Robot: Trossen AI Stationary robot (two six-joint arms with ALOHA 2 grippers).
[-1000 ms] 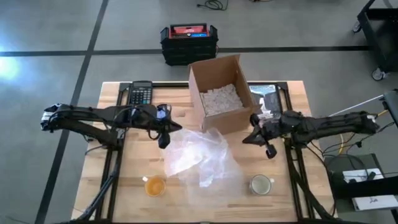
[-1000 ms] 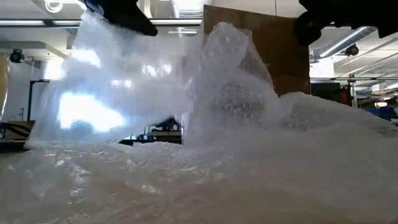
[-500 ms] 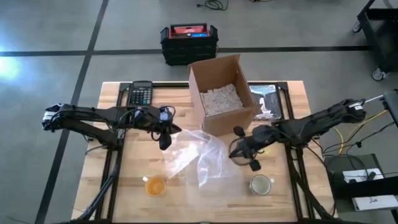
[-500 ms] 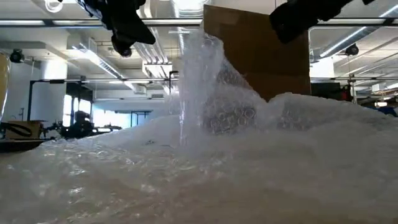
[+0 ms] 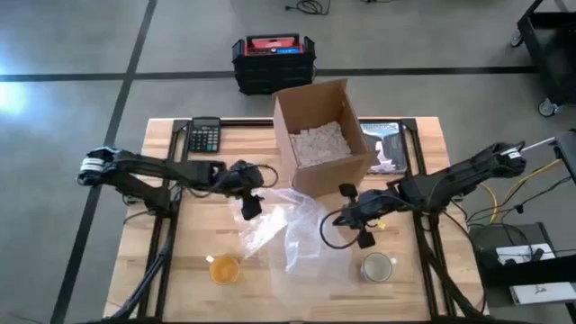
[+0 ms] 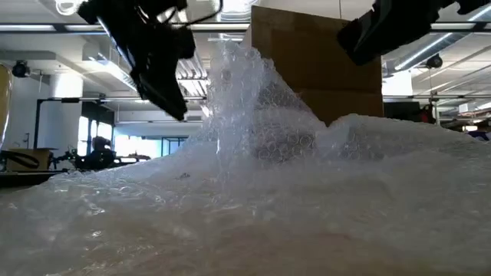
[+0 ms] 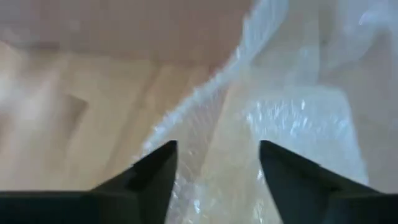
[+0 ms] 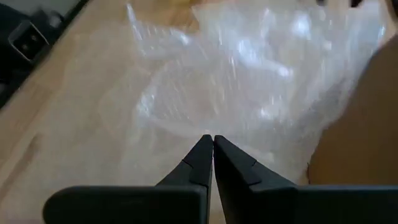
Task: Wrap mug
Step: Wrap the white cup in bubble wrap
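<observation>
Wooden tabletop carries the crumpled bubble wrap sheet, which lies between the two grippers and directly ahead of each. The left gripper, fingers spread wide and empty, hangs over the sheet's near corner; the right gripper, fingers pressed together with nothing visibly pinched, sits at the opposite edge. Neither mug lies on the sheet: the orange mug is nearer the left jaws, the pale green mug nearer the right. Compared with half a second ago, the left gripper has let go and dropped lower, and the sheet has slumped flatter.
</observation>
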